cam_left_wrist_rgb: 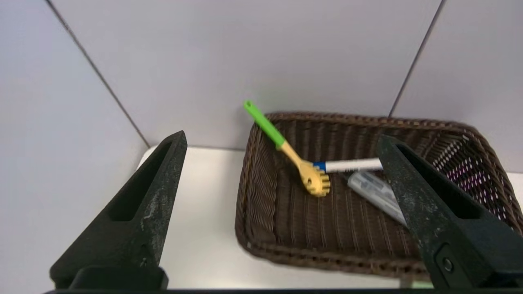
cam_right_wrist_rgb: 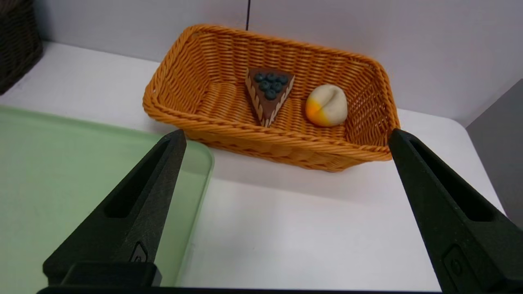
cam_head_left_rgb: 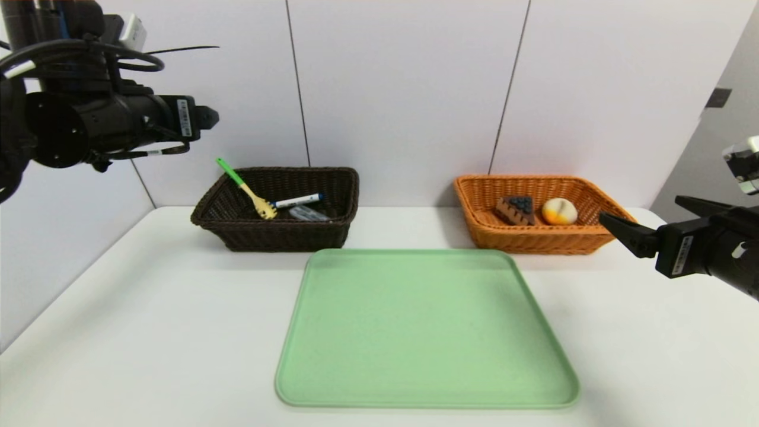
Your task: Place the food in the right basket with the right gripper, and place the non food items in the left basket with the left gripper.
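Sorting looks done: cake wedge (cam_head_left_rgb: 514, 210) and bun (cam_head_left_rgb: 559, 211) inside orange basket (cam_head_left_rgb: 474, 204) far right; spoon (cam_head_left_rgb: 248, 191), marker (cam_head_left_rgb: 298, 200), grey case (cam_head_left_rgb: 308, 214) inside dark brown basket (cam_head_left_rgb: 347, 196) far left. Left claw (cam_left_wrist_rgb: 282, 179) and right claw (cam_right_wrist_rgb: 286, 175) spread wide, empty. Risk: spoon handle over rim, snagged if left claw swings low

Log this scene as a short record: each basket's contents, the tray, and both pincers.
left basket: dark brown woven wicker basket holds yellow slotted spoon with green handle, white marker with blue cap, flat grey oblong case
right basket: orange woven wicker basket holds brown-and-cream cake wedge, round cream bun
tray: flat green tray, bare
left pincer: open, empty
right pincer: open, empty
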You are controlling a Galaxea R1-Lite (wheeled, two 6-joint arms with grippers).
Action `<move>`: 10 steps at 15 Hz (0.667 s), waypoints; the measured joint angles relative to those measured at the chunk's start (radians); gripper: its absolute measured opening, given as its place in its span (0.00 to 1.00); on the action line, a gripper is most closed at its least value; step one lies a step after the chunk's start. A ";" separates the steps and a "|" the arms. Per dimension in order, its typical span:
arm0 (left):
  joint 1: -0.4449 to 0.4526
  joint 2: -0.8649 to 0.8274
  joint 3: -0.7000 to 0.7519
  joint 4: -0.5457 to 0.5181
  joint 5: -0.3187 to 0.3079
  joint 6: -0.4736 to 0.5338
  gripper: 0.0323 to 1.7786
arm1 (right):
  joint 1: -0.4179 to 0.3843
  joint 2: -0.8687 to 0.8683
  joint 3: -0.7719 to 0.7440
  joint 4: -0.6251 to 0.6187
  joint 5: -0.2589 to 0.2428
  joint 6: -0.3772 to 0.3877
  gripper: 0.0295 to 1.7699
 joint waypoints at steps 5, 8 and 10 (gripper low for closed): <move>-0.013 -0.235 0.273 0.002 0.036 -0.066 0.94 | 0.000 -0.083 0.000 0.023 -0.052 -0.004 0.97; -0.005 -0.387 0.409 0.018 0.043 -0.072 0.94 | -0.014 -0.167 0.022 0.072 -0.072 -0.013 0.97; 0.021 -0.485 0.487 0.028 0.042 -0.083 0.95 | -0.036 -0.225 0.058 0.079 -0.073 -0.029 0.97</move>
